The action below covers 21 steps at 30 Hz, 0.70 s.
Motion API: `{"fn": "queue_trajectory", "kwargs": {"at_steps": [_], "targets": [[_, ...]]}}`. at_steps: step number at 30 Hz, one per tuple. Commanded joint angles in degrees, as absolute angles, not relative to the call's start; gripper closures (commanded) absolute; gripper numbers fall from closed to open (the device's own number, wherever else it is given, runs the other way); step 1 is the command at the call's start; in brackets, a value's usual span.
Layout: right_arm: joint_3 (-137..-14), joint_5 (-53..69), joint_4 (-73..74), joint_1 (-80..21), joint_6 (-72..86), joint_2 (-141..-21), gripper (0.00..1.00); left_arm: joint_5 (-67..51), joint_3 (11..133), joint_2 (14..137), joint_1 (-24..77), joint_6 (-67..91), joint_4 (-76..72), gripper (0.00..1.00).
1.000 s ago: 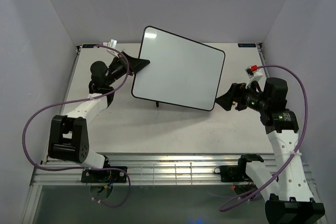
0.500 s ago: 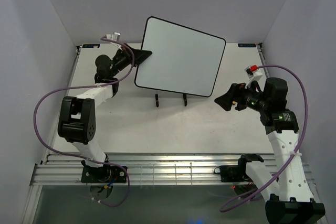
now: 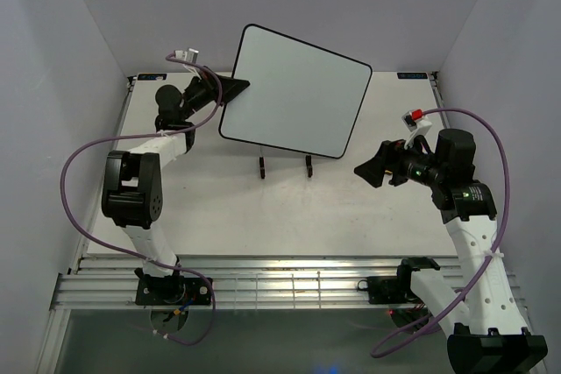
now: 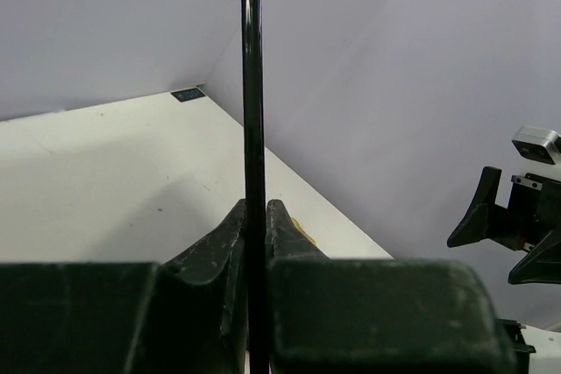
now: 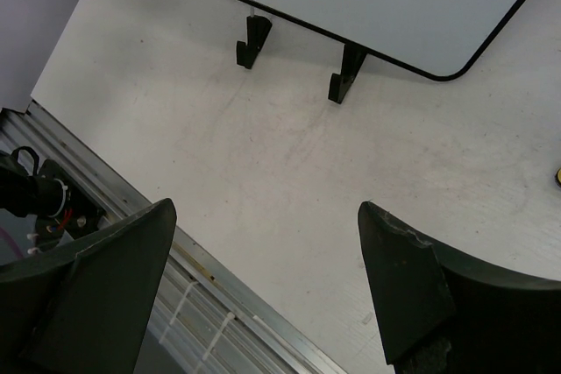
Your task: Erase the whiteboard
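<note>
Left gripper (image 3: 235, 88) pinches the whiteboard (image 3: 294, 102) by its left edge; right gripper (image 3: 372, 162) is spread wide and empty.
Left wrist view: the board's black rim runs edge-on straight up between the closed fingers (image 4: 232, 234). From those jaws the board's long axis reaches rightward, tilted, and the board is held off the table (image 3: 263, 216) above the small black wire stand (image 3: 285, 166). No writing can be made out on the face turned to the overhead camera. Its lower right corner lies near the right jaws, ahead of them and to their left, apart from them. Judgement: the right arm is the free one, so any wiping falls to it. No eraser can be identified with certainty.
</note>
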<state>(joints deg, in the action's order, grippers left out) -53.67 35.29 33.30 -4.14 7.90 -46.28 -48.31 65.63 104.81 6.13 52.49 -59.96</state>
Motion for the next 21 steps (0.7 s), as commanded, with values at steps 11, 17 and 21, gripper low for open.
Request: {"fn": "queue_trajectory", "kwargs": {"at_steps": [11, 17, 21], "targets": [[-53.3, 36.5, 32.1, -4.7, 6.9, -45.6, 0.1, -53.7, 69.3, 107.4, 3.2, 53.6, -69.1, 1.0], [-53.1, 36.8, 31.9, -4.8, 6.9, -45.9, 0.1, -53.9, 66.8, 108.7, 2.5, 56.4, -73.8, 1.0], [-52.7, 37.0, 31.7, -4.8, 6.9, -45.7, 0.1, -55.0, 67.3, 111.3, 2.1, 58.0, -77.7, 1.0]]}}
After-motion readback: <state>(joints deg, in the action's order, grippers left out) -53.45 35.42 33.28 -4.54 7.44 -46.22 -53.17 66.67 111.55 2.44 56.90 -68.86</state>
